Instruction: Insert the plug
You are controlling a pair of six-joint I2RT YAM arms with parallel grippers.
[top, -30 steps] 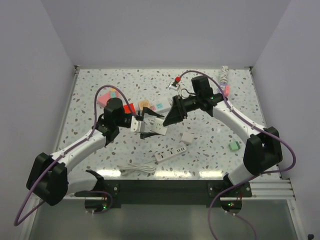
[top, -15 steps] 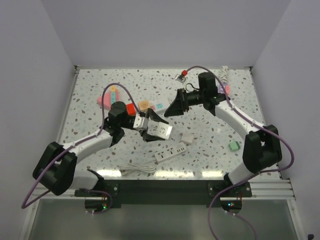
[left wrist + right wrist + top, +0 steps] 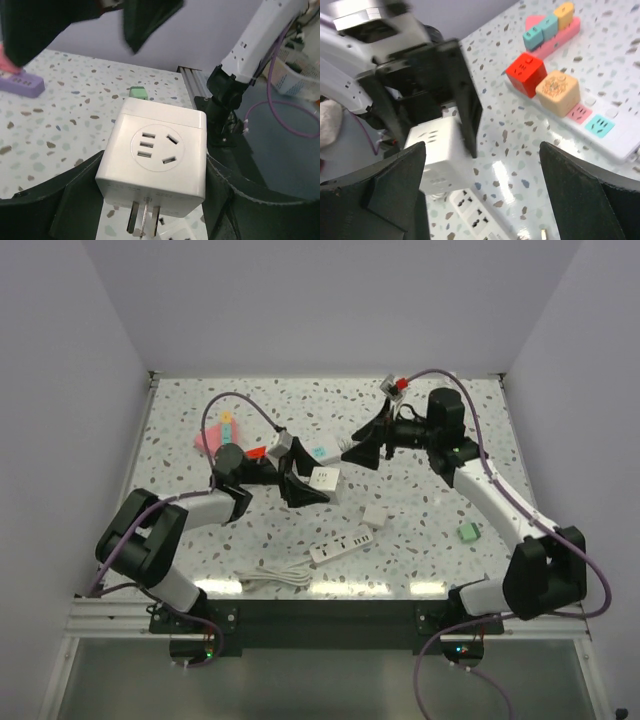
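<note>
The plug (image 3: 323, 478) is a white cube adapter with sockets on its face and metal prongs (image 3: 144, 217) underneath. My left gripper (image 3: 312, 483) is shut on the plug (image 3: 155, 155), one black finger pressed against each side, and holds it above the table. The white power strip (image 3: 340, 550) lies on the table below and in front of it, with its sockets facing up (image 3: 475, 215). My right gripper (image 3: 360, 452) hangs open just right of the plug (image 3: 440, 155) with nothing between its fingers (image 3: 395, 190).
A small white adapter (image 3: 374, 515) lies right of the strip, whose coiled cord (image 3: 270, 575) lies at its left. A green cube (image 3: 467, 531) sits at the right. Behind are a pink strip (image 3: 222, 435) and a long strip carrying a red cube (image 3: 527, 72) and an orange cube (image 3: 557, 90).
My right gripper has opened wide, let go of the plug and drawn back to the right. The left gripper keeps the plug and has carried it slightly right and back.
</note>
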